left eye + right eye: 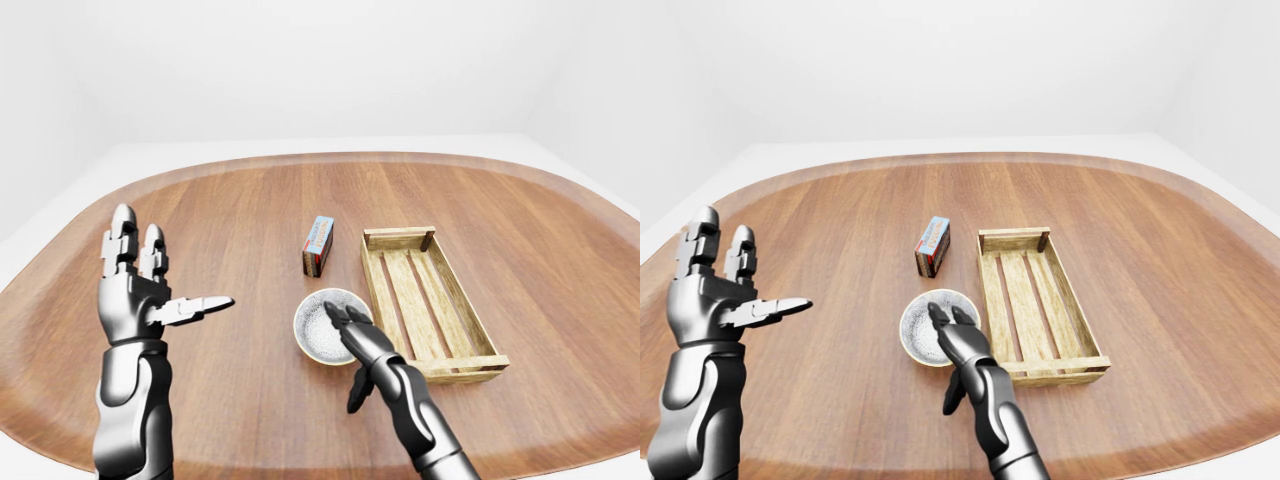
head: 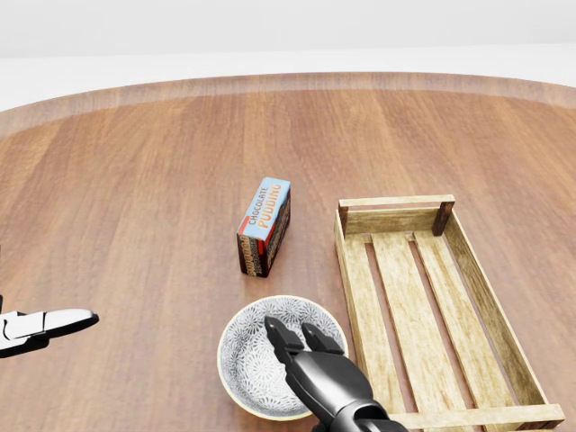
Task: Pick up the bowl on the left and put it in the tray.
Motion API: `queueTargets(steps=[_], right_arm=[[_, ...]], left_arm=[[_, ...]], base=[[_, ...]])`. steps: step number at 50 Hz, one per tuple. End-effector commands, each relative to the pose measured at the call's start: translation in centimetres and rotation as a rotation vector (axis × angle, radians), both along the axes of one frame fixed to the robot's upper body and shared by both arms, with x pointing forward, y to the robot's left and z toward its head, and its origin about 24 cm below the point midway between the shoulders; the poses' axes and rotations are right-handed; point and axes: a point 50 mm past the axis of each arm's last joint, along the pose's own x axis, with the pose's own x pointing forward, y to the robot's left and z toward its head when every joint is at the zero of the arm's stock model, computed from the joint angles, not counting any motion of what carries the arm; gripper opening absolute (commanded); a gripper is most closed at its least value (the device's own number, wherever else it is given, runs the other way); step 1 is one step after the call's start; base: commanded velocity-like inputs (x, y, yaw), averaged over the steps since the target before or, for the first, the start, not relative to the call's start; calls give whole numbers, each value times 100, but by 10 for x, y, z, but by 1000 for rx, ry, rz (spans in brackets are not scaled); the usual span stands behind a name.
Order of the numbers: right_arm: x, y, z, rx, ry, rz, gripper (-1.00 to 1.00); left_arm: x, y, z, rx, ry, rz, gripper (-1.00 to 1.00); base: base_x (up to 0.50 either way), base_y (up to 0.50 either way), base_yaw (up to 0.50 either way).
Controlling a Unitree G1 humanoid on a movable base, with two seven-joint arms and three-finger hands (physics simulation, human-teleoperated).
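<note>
Beside the slatted tray [image 2: 423, 297], which holds nothing, the bowl [image 2: 256, 360] has only the open right hand's [image 2: 301, 355] fingertips over it; the left hand [image 1: 140, 290] is open too.

One bowl [image 2: 255, 358], one wooden tray [image 2: 423, 306] and one pudding box [image 2: 265, 226] sit on a single round table [image 2: 135, 180]. Two robot hands show: the left hand [image 1: 140, 290] and the right hand [image 1: 362, 340].

The only words I can read are "CHOCOLATE PUDDING", printed along the blue top face of the small box [image 2: 265, 226] on my table.
</note>
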Motion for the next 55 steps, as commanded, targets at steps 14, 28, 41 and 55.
queueTargets(steps=[14,28,41,55], right_arm=[[3,1,-8,-34,25,5,100],[9,8,-5,-50,18,28,100],[10,14,-5,-57,20,46,100],[13,16,-14,-39,44,26,100]], left_arm=[[1,1,-1,-2,3,4,100],[2,1,-2,-4,11,1,100],[2,1,-2,-5,7,1,100],[1,1,0,-4,0,0,100]], base=[[0,0,0],[0,0,0],[0,0,0],[0,0,0]])
